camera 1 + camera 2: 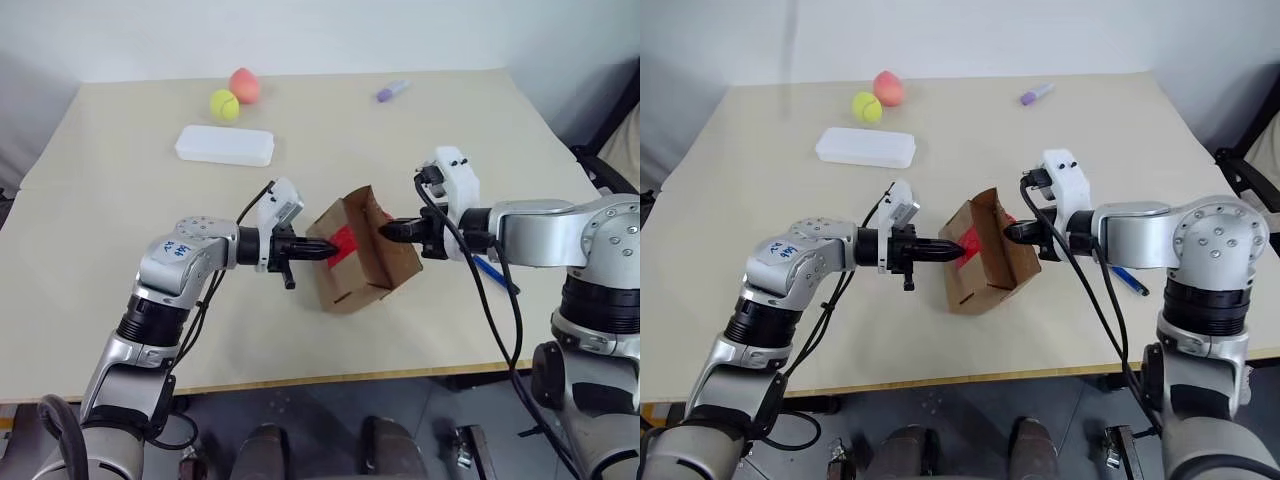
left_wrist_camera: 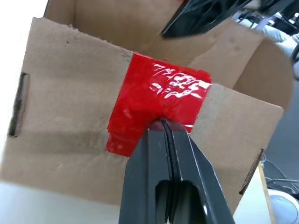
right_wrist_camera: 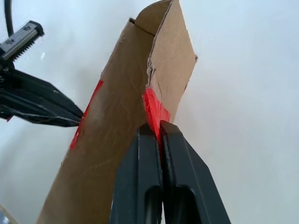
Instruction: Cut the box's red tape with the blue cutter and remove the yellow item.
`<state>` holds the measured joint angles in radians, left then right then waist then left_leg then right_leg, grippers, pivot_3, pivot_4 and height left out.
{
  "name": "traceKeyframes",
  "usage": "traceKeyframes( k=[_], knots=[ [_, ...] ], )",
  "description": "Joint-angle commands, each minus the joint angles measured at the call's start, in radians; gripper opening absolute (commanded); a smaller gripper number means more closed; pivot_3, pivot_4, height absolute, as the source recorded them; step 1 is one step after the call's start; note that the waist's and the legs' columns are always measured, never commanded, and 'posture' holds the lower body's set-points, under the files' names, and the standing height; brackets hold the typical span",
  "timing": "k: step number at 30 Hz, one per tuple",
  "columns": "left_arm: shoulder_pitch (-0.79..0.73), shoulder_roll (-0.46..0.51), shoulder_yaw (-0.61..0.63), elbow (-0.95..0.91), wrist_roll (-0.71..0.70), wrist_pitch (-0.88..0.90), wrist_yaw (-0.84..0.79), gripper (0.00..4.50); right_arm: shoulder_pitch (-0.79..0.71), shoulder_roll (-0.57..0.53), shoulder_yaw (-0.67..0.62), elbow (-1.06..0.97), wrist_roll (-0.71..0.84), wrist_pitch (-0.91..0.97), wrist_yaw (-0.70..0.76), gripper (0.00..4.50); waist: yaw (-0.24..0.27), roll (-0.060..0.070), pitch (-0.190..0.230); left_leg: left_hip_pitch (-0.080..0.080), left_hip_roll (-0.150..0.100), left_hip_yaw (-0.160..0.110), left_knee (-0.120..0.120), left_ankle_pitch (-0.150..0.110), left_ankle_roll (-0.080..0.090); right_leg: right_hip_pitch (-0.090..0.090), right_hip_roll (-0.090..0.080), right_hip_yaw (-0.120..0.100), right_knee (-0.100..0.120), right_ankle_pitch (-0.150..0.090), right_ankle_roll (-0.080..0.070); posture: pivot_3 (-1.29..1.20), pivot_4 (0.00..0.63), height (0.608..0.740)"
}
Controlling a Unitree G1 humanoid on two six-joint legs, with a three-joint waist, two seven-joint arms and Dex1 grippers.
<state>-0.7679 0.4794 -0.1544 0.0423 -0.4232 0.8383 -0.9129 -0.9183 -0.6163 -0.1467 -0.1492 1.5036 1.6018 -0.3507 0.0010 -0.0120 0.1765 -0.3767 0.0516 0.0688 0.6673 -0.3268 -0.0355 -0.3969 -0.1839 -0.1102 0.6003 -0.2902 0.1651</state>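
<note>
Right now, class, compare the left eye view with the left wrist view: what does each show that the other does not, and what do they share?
Left eye view alone: the white case, tennis ball, peach-coloured ball, purple marker and blue cutter on the table.
Left wrist view alone: the left gripper shut on the wrinkled red tape, seen close.
Both: the box, its tape, and the right gripper at the flap.

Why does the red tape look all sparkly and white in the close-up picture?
In the left wrist view, light bounces off the shiny, wrinkled red tape, making white glare patches; in the left eye view the box casts only a faint, soft shadow on the table.
</note>
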Motion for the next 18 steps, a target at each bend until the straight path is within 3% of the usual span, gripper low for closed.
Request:
traceKeyframes(
  k=[1, 7, 18],
  knots=[
    [0.009, -0.008, 0.005, 0.004, 0.021, -0.01, 0.033, 0.0, -0.045, -0.063, 0.068, -0.033, 0.2, -0.062, -0.057, 0.03, 0.0, 0.0, 0.0, 0.0, 0.0, 0.0, 0.0, 0.0, 0.0, 0.0, 0.0, 0.0, -0.001, 0.0, 0.0, 0.0, 0.15, 0.74],
    [0.019, 0.046, 0.02, -0.014, 0.01, -0.001, 0.006, 0.0, -0.097, -0.198, 0.242, -0.056, 0.449, -0.273, -0.256, 0.03, -0.005, -0.001, 0.001, -0.003, 0.0, 0.0, -0.001, 0.0, 0.0, -0.002, 0.0, -0.002, -0.005, 0.0, 0.0, 0.0, 0.15, 0.74],
    [-0.138, 0.122, 0.042, 0.014, -0.076, 0.07, -0.147, 0.0, -0.09, -0.185, 0.447, -0.119, 0.463, -0.437, -0.451, 0.03, 0.002, -0.002, 0.001, -0.017, 0.0, -0.001, 0.005, -0.001, 0.001, -0.014, 0.0, -0.004, -0.002, 0.0, 0.001, 0.0, 0.15, 0.74]
  ],
)
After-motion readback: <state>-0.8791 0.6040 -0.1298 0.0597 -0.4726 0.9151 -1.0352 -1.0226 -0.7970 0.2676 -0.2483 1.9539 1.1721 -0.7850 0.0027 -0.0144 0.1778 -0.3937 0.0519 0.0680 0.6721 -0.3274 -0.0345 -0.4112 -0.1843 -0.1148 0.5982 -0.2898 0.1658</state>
